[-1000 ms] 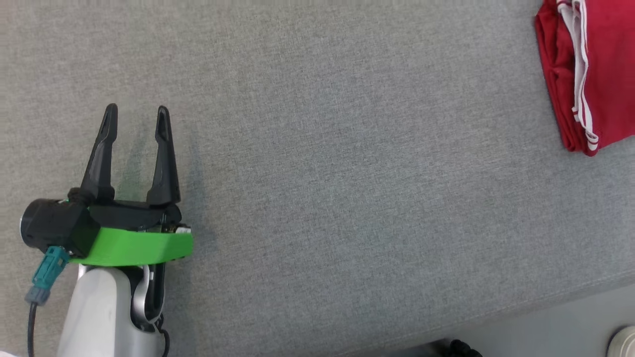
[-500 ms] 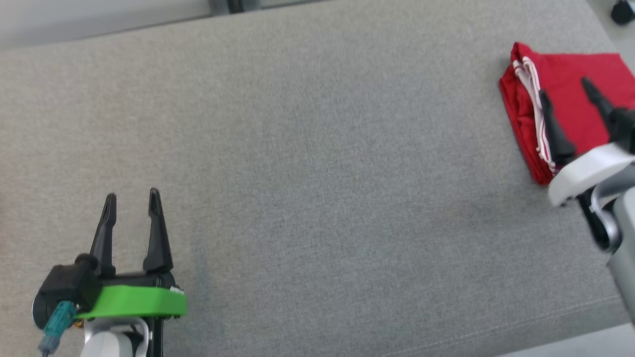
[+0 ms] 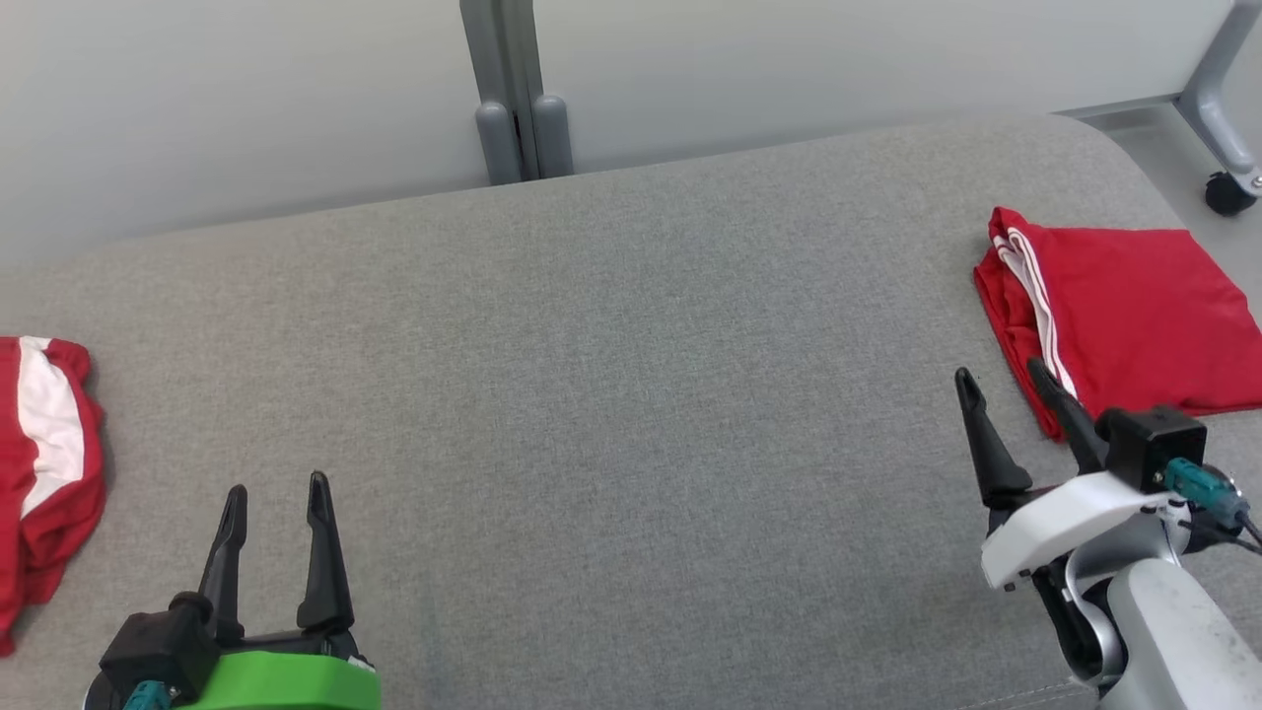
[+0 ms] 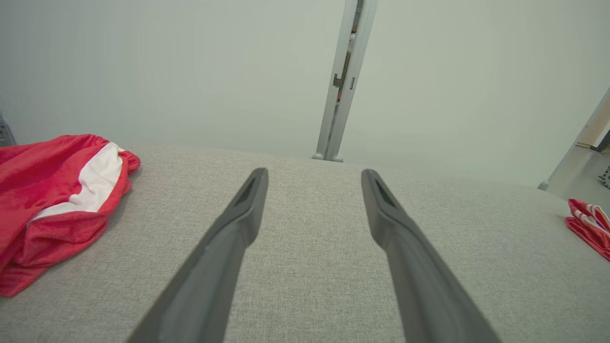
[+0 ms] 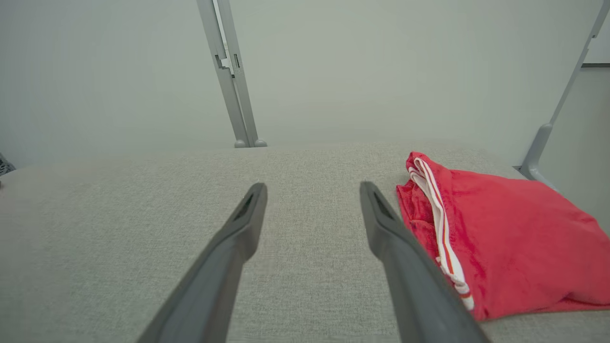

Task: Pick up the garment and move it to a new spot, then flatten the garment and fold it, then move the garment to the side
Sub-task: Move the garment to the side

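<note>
Head camera's tilted up since a second ago; left gripper [image 3: 277, 484] and right gripper [image 3: 999, 370] wide, empty, folded garment [image 3: 1124, 306] far right beside the latter, so I judge set-aside done, next grab crumpled garment [image 3: 39, 493] far left.

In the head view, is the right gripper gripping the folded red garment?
No, the right gripper stands open beside the folded red garment, nothing between its fingers.

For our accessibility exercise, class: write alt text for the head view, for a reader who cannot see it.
A folded red garment lies at the right of a grey cushioned surface, a crumpled red-and-white garment at its left edge. Below, the left gripper and right gripper are open and empty.
</note>
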Robot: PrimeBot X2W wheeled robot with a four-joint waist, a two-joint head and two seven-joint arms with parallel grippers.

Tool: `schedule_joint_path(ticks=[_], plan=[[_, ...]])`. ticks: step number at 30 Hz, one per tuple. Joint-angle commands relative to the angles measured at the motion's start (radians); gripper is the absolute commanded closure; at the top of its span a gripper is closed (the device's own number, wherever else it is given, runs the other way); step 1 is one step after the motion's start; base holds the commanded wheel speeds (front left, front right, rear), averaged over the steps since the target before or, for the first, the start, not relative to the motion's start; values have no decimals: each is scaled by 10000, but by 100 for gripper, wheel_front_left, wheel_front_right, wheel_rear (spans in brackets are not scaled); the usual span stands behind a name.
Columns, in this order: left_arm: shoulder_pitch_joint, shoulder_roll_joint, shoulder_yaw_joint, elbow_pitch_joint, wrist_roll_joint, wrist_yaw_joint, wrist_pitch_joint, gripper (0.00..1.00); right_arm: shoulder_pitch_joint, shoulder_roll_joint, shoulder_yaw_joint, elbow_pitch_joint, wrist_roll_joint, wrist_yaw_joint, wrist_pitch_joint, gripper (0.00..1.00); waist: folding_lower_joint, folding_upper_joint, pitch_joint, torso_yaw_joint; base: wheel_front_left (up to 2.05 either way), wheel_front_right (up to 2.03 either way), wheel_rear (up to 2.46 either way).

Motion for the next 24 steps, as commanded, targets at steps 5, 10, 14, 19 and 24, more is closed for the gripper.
schedule_joint_path(ticks=[5,10,14,19,24], plan=[[372,6,-83,178,19,35,1,0,685,363,-14,-164,79,-16,114,0,1,0,-544,335,0,0,0],[516,7,-52,365,-150,74,1,0,930,624,-82,-203,62,-16,148,0,1,0,-612,367,0,0,0],[537,8,-79,461,-182,55,1,0,1044,762,-248,-240,139,-16,180,0,1,0,-634,428,0,0,0],[483,8,-57,530,-197,2,1,0,1137,850,-393,-344,58,-16,232,0,1,0,-643,502,0,0,0],[522,7,-15,497,-207,72,1,0,1204,882,-488,-414,16,-16,333,0,1,0,-682,552,0,0,0]])
